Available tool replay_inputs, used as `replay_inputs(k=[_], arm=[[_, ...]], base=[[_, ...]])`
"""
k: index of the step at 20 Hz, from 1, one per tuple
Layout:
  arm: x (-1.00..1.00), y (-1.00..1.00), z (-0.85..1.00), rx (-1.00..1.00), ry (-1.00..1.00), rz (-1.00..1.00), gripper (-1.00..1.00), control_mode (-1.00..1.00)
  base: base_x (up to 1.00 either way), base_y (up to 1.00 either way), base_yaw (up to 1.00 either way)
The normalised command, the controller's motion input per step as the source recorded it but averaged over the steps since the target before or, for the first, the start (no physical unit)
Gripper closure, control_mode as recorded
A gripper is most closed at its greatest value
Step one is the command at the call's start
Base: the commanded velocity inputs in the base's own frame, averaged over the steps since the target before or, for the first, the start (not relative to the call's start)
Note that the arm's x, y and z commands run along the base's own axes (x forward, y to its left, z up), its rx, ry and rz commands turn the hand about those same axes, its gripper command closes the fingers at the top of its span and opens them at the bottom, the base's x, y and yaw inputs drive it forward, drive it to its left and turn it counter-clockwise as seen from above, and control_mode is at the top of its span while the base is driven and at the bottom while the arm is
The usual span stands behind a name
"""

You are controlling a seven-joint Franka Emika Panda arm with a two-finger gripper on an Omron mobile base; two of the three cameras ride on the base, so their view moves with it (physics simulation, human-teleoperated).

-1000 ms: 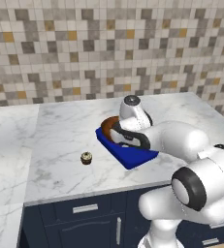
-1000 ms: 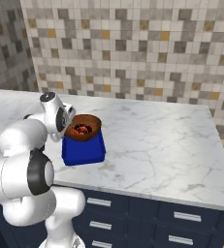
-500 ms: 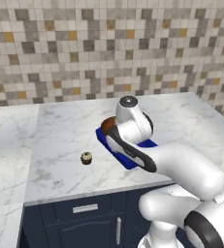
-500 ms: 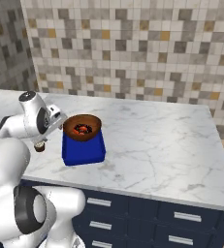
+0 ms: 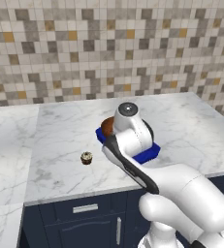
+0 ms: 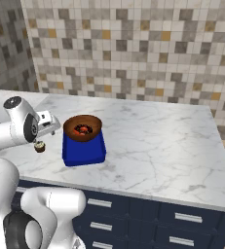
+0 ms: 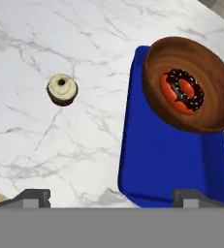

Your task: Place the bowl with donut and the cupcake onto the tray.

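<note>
White marble counter (image 6: 153, 146) runs across the middle of both base views, over dark blue drawer fronts (image 6: 148, 214), with a mosaic wall of grey, tan and orange tiles (image 5: 108, 48) behind it.

Nearest, in the hand view, the fingers (image 7: 111, 196) stand spread wide: one dark tip (image 7: 28, 197) sits at the lower left and the other at the lower right, with open counter and the near corner of the tray between them. They hold nothing and touch nothing. In the right base view the hand sits at the left edge of the frame, above the counter and just left of the tray.

Next out lies the cupcake (image 7: 62, 89), upper left of centre in the hand view, standing upright on the bare marble, apart from the tray. In the left base view the cupcake (image 5: 86, 157) is left of the arm; in the right base view it (image 6: 40, 146) peeks out just below the hand.

The blue tray (image 7: 167, 169) fills the lower right of the hand view, flat on the counter. Farthest, at the upper right, the brown bowl (image 7: 154, 92) rests tilted on the tray's far end, its rim overhanging the tray's edge, with the donut (image 7: 181, 92) inside, red-orange under dark sprinkled icing. In the right base view the bowl (image 6: 83, 127) sits at the tray's (image 6: 84, 151) back end.
</note>
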Motion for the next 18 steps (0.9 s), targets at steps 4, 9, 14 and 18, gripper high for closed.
replay_inputs(k=[4,9,14,18], arm=[[0.0,0.3,0.24,0.04,0.0,-0.31,-1.0,-1.0],[0.0,0.03,0.06,0.02,0.0,-0.19,-1.0,-1.0],[0.0,0.05,0.21,0.15,0.0,-0.19,-1.0,-1.0],[0.0,0.09,0.09,0.23,0.02,-0.03,-1.0,-1.0]], base=[[0.0,0.0,0.0],[0.0,0.0,0.0],[0.0,0.0,0.0],[0.0,0.0,0.0]])
